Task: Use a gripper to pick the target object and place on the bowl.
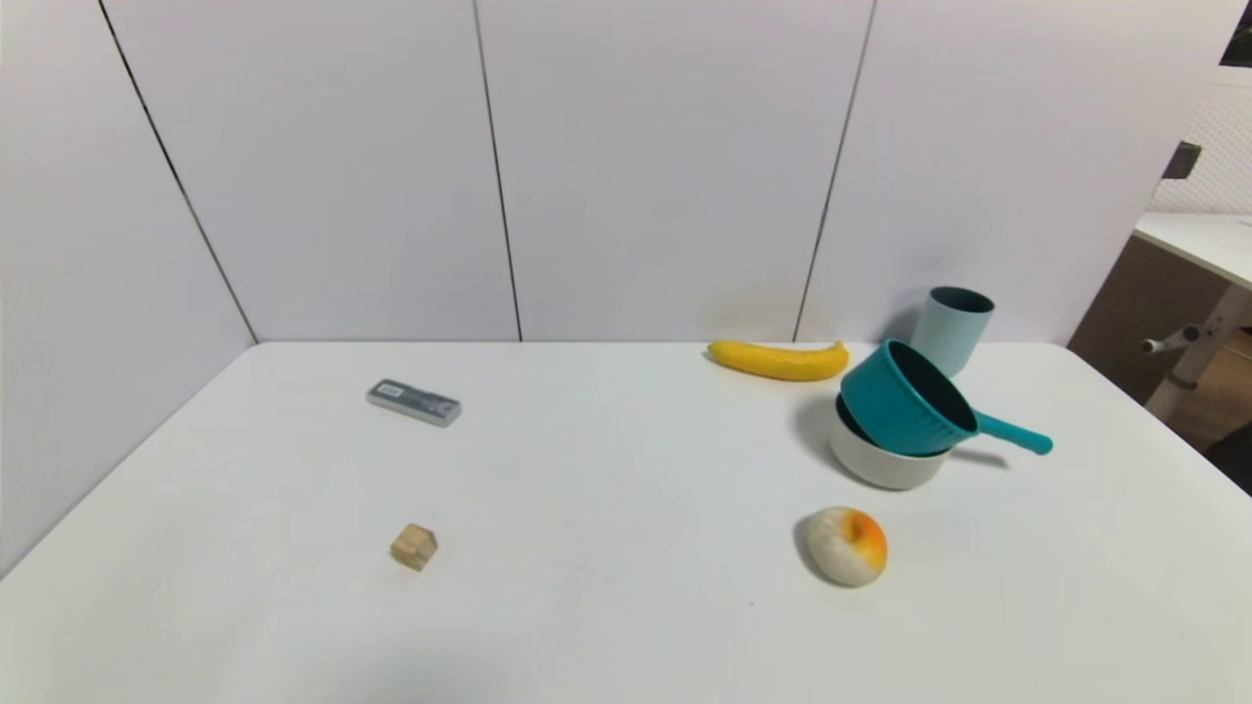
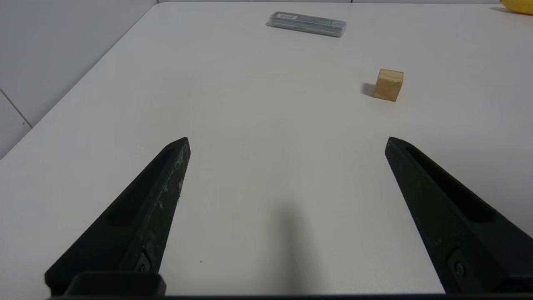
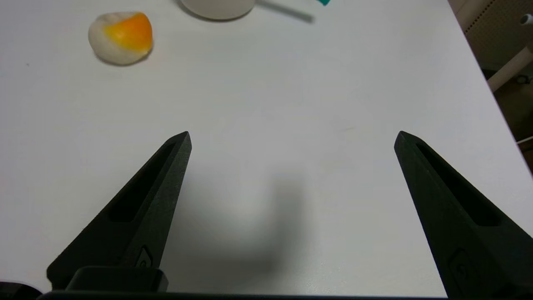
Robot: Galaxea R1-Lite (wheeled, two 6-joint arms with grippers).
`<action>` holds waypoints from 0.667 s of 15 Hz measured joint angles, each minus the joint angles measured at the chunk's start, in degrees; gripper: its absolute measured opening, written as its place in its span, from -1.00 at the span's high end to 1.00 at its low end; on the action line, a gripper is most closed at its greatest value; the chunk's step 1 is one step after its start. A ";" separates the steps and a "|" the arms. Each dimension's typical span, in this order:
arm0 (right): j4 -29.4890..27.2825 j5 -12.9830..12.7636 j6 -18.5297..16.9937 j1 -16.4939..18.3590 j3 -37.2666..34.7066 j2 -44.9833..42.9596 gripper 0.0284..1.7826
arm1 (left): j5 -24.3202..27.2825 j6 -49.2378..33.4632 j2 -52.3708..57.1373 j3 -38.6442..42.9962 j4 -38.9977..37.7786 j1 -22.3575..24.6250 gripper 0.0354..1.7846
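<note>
The teal saucepan [image 1: 905,399] sits tilted in the off-white bowl [image 1: 883,460], its rim leaning on the bowl's edge and its handle [image 1: 1014,434] jutting out over the table [image 1: 626,548] on the robot's right. By appearance the placement is done, though the pan is not level.

Judgement: what remains is to keep both arms clear. Any nudge to the handle could tip the pan out, so no gripper should pass near it.

Right gripper [image 3: 291,139]: low over bare table, well short of the bowl, fingers spread wide, nothing held.

Left gripper [image 2: 287,143]: low over the table on the robot's left, spread wide and empty, near a wooden block [image 2: 389,84].

Neither arm appears in the head view.
</note>
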State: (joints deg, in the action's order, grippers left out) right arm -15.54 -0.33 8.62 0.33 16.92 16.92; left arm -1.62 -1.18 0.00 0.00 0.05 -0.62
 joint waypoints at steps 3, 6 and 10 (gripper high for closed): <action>6.92 0.26 -1.84 -0.30 -10.78 -10.01 -0.90 | -0.02 -0.02 0.00 0.00 0.00 0.00 -0.89; 11.01 0.40 -4.68 -0.44 -14.69 -15.03 -0.90 | -0.02 -0.02 0.00 0.00 0.02 0.00 -0.89; 11.19 0.38 -5.99 -0.49 -15.24 -16.82 -0.90 | 0.00 0.00 0.00 0.00 0.02 0.00 -0.89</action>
State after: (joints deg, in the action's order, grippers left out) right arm -4.35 0.05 2.63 -0.16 1.68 0.10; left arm -1.62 -1.18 0.00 0.00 0.07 -0.62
